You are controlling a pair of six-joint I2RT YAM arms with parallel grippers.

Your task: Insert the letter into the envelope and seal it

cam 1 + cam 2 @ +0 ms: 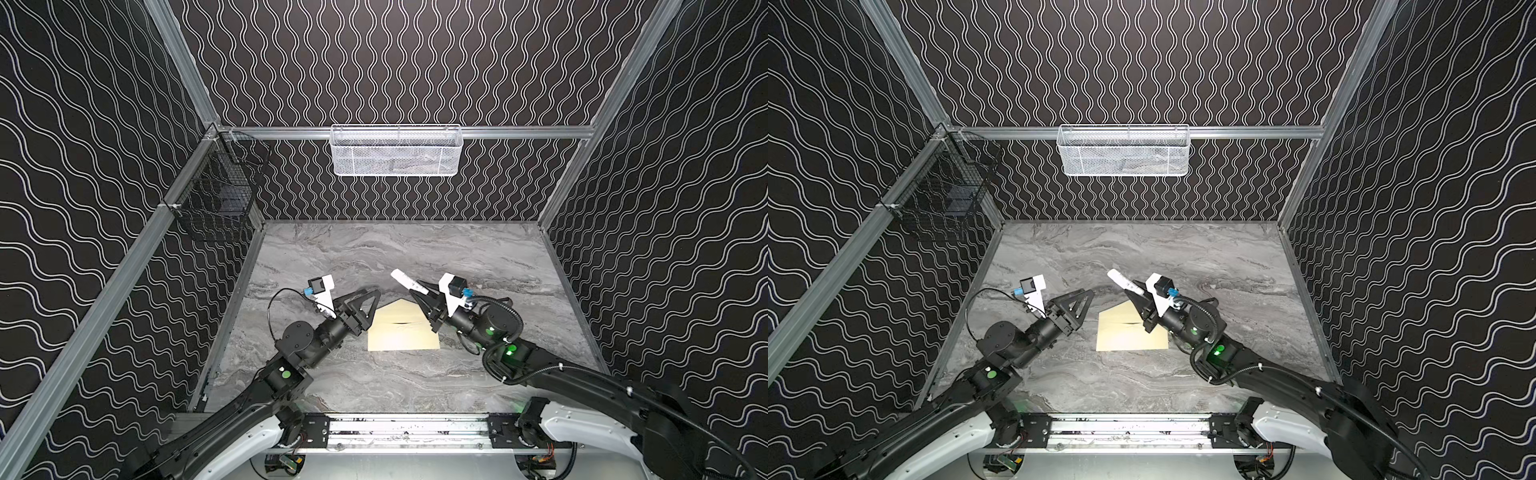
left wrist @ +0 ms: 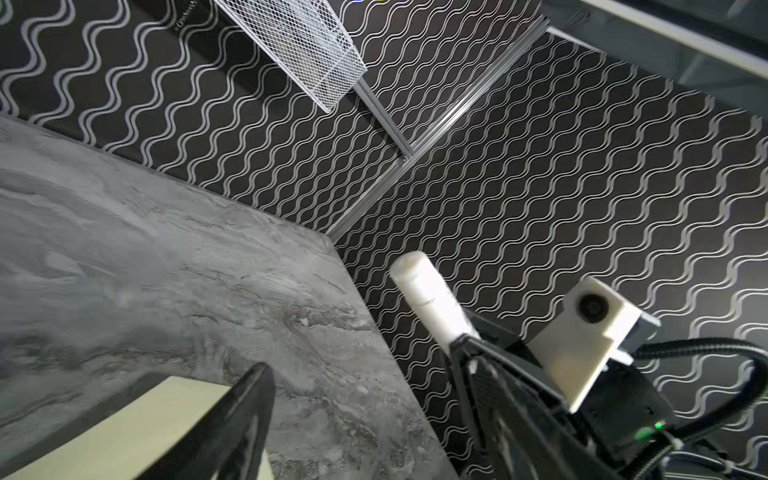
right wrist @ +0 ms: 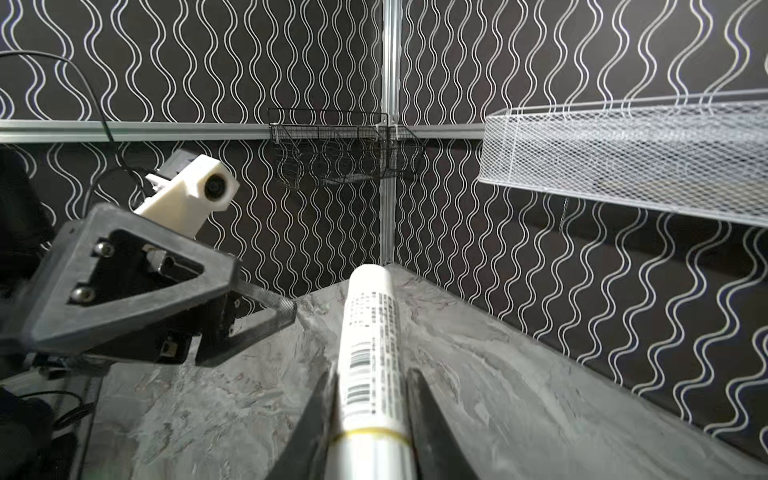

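Right gripper (image 1: 419, 291) tight on white tube (image 1: 404, 279), left gripper (image 1: 373, 298) wide apart, empty, envelope (image 1: 401, 336) between them.

Pretty clearly a robotics lab test cell, not anybody's home. It's a booth boxed in by an aluminium frame (image 1: 519, 132), with wavy black-and-white panels (image 1: 415, 62) on three sides and a marble-look tabletop (image 1: 415, 249) at the bottom. The left arm (image 1: 299, 340) and right arm (image 1: 582, 374) come off a metal rail (image 1: 407, 430) at 6 o'clock. A white mesh basket (image 1: 395, 151) hangs at 12, and a black wire basket (image 1: 216, 199) around 10.
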